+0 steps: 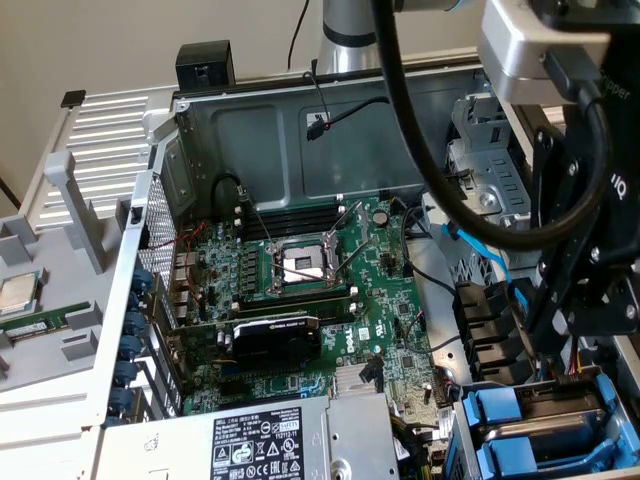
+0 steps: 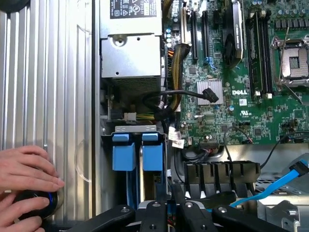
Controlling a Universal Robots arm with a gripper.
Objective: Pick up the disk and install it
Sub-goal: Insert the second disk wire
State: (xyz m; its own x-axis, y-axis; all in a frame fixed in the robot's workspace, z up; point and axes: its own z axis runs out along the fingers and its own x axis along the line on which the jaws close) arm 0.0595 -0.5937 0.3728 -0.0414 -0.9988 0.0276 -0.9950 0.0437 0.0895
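Observation:
The disk is hidden from me. Two blue carrier fronts (image 2: 123,154) (image 2: 152,155) sit side by side in the metal drive bay (image 2: 135,128); I cannot tell what either one carries. In the exterior view the same blue fronts (image 1: 500,415) lie at the case's lower right corner. My gripper (image 1: 585,320) hangs just above that bay. In the wrist view its black links (image 2: 170,212) fold in close together, shut, and I see nothing between them.
A person's hand (image 2: 24,169) rests on a black knob (image 2: 41,200) on the ribbed case cover beside the bay. The motherboard (image 2: 241,96), power supply (image 2: 130,53), black cable holder (image 2: 222,174) and blue cable (image 2: 270,191) crowd around. A small silver chip (image 1: 18,292) lies on the exterior view's left.

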